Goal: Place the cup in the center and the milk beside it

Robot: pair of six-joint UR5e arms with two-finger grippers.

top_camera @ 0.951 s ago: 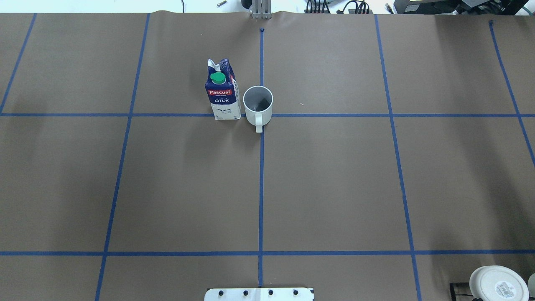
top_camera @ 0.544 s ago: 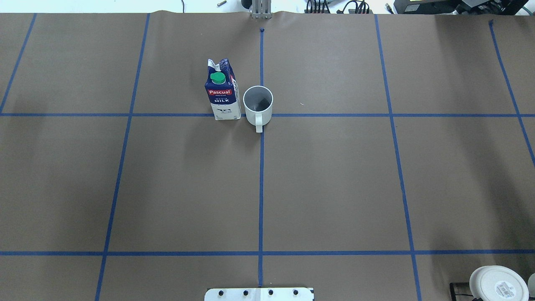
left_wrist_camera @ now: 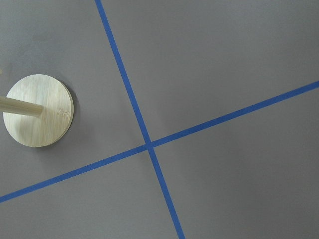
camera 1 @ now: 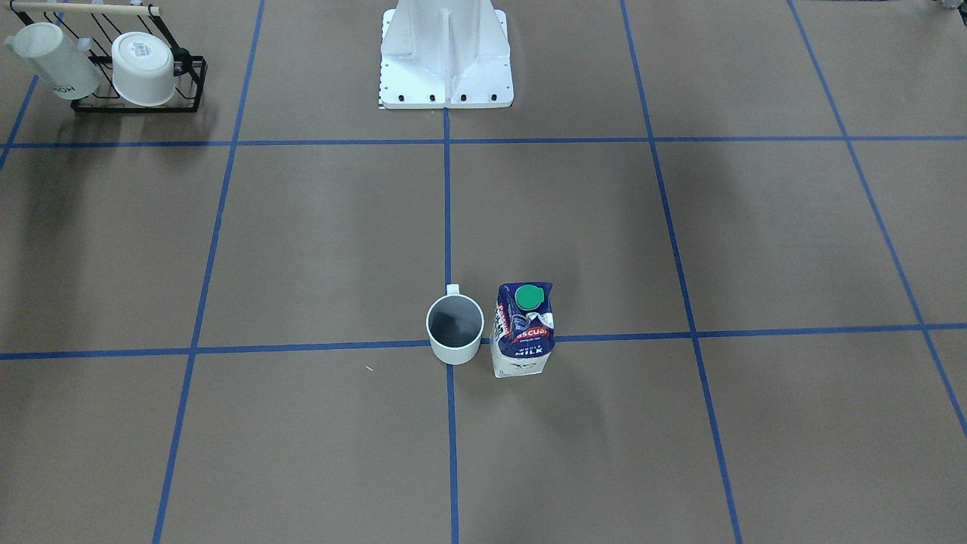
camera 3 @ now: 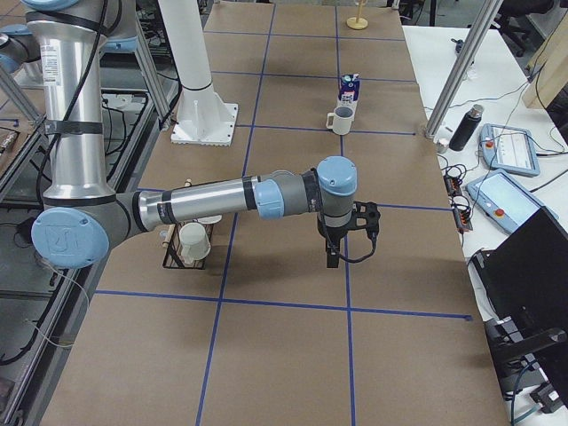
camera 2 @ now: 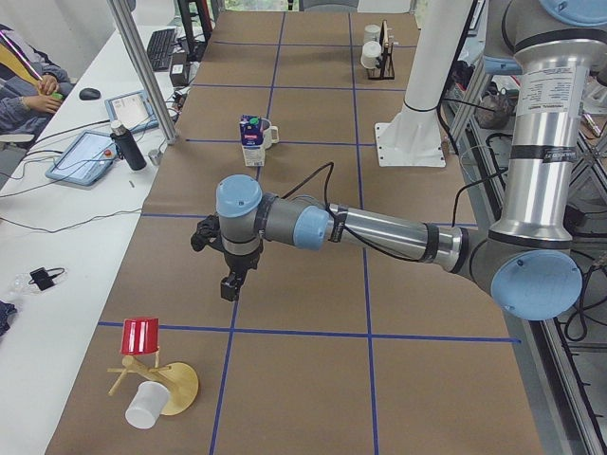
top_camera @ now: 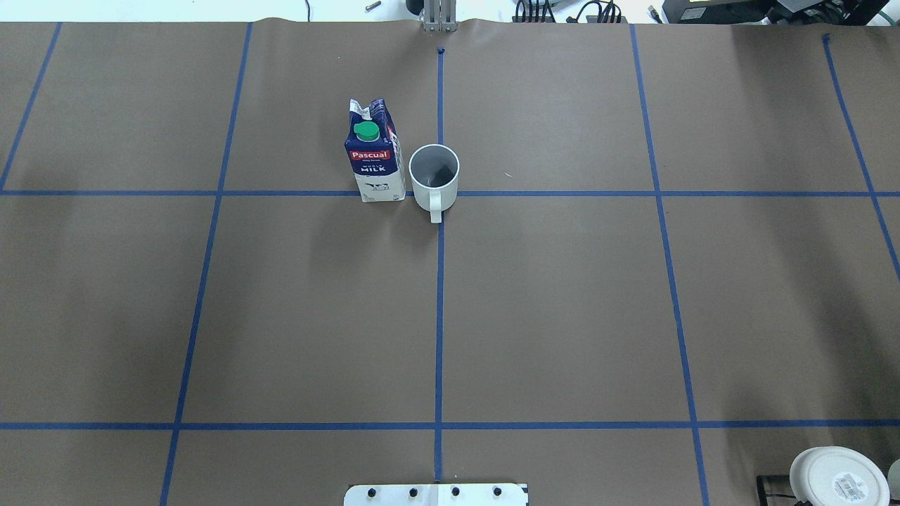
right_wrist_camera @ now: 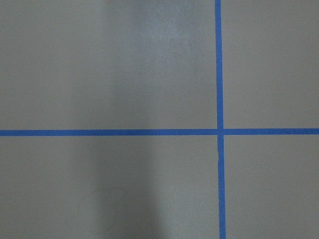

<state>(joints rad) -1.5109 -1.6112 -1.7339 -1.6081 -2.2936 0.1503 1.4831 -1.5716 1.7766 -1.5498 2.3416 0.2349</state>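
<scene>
Item 1, nearest robot: base plate (top_camera: 436, 494), white, at near edge of surface (top_camera: 562, 316) (brown paper w/ blue tape grid). Item 2: rack (camera 1: 136, 109) w/ two white mugs, near corner on robot's right; not task items. Item 3: left gripper (camera 2: 229, 284), pointing down over bare surface nr a tape crossing, well apart from the task things. Released or clenched: cannot tell, as it shows in a side view only. Item 4: right gripper (camera 3: 333, 257), same pose twd the other end, over a crossing; state likewise cannot tell. Item 5, further out, mid-surface: cup (top_camera: 434, 176), upright, on the crossing of centre line & cross line, handle twd robot. Item 6: milk (top_camera: 374, 158), upright, green cap up, just beside cup on robot's left; thin gap per front view. Status (est.): cup centred, milk beside it, so both placements look done. Nothing left apart from perhaps parking the arms.
</scene>
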